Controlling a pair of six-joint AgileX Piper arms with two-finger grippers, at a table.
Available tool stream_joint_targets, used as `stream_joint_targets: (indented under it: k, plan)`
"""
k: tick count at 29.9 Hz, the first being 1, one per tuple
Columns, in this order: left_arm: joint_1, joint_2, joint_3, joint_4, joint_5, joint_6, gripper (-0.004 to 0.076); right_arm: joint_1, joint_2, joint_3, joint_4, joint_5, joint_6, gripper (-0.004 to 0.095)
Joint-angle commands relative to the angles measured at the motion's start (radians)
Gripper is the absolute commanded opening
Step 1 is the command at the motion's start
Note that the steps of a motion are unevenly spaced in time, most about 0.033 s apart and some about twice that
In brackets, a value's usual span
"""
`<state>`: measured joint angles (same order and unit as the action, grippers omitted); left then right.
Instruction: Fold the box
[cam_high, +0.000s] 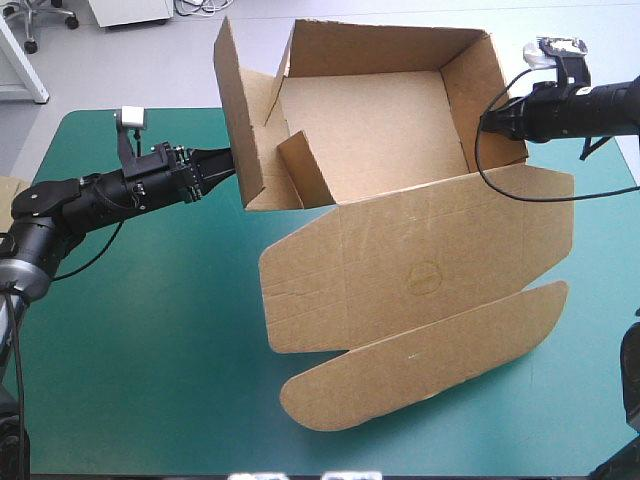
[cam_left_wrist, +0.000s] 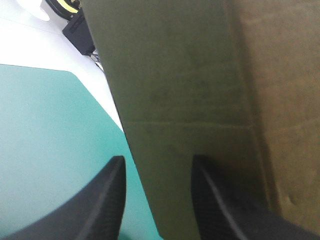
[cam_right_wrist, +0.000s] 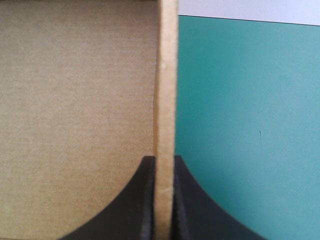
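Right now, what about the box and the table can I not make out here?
Left wrist view: most of the box, hidden by the wall that the left gripper is up against.
Right wrist view: the box's corners, cut off; the right gripper is too close.
High view: more board at the table's left edge, cut off.

Bright, even overhead light falls on the desk (cam_high: 130, 400); the box (cam_high: 420, 270) casts only a thin, soft shadow at its near edges. In the left wrist view its wall is deep in shade, dim beside the bright teal-green cover (cam_left_wrist: 45, 140). The right wrist view is evenly lit.
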<state>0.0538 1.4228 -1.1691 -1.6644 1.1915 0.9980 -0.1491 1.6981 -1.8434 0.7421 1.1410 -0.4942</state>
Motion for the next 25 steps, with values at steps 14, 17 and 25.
stream_joint_targets:
  k: [14,17,25]
  plan:
    - [-0.061,-0.037,-0.101,-0.165,0.008,-0.066,0.0308,-0.006,-0.042,-0.025,0.034,-0.048,0.026,-0.0013]
    - [-0.078,-0.037,-0.119,-0.165,0.004,-0.066,0.0308,-0.006,-0.042,-0.025,0.026,-0.051,0.026,-0.0013]
    - [-0.086,-0.028,-0.182,-0.163,-0.006,-0.088,0.0309,-0.006,-0.042,-0.025,0.026,-0.050,0.030,-0.0013]
